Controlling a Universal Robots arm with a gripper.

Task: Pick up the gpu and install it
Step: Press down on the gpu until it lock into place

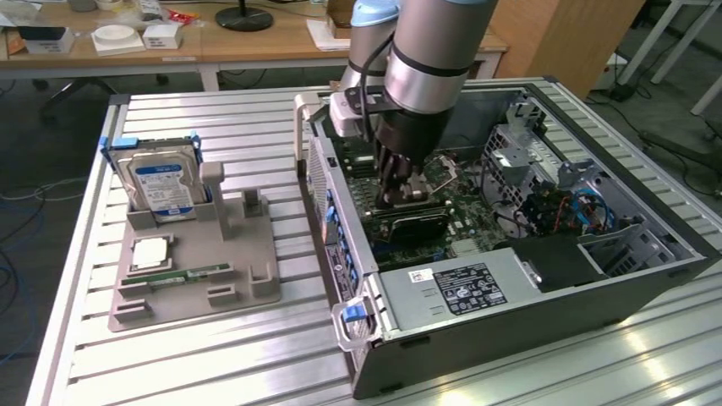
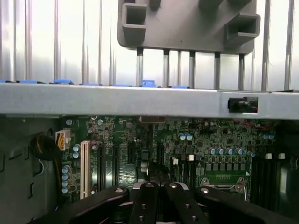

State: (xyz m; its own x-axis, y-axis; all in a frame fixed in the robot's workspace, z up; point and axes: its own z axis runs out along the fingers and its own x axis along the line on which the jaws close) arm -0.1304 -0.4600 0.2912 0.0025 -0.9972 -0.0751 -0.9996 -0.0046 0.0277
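- Gripper (image 1: pixel 404 196) fingers are seen pressed together in both views, lowered into the open computer case (image 1: pixel 542 296) over the motherboard (image 1: pixel 465 213).
- In the exterior view, a dark, flat card taken to be the gpu (image 1: pixel 412 223) is seen directly under the fingertips, standing on the board. It is not clamped; whether it is touched cannot be told.
- In the wrist view, the black linkages of the gripper (image 2: pixel 158 189) are shown closed. Beyond them the motherboard (image 2: pixel 210 140) is laid out with its slots and capacitors, detail that the arm hides in the exterior view.
- The computer case wall (image 2: pixel 140 100) is seen beyond the board in the wrist view, with the grey parts holder (image 2: pixel 187 28) behind it.
- In the exterior view, the parts holder (image 1: pixel 192 279) is set at the exterior view's left of the case on the slatted table (image 1: pixel 226 355).
- A hard drive (image 1: pixel 161 186) is stood upright in the holder, and a CPU chip (image 1: pixel 150 252) is laid flat in it.
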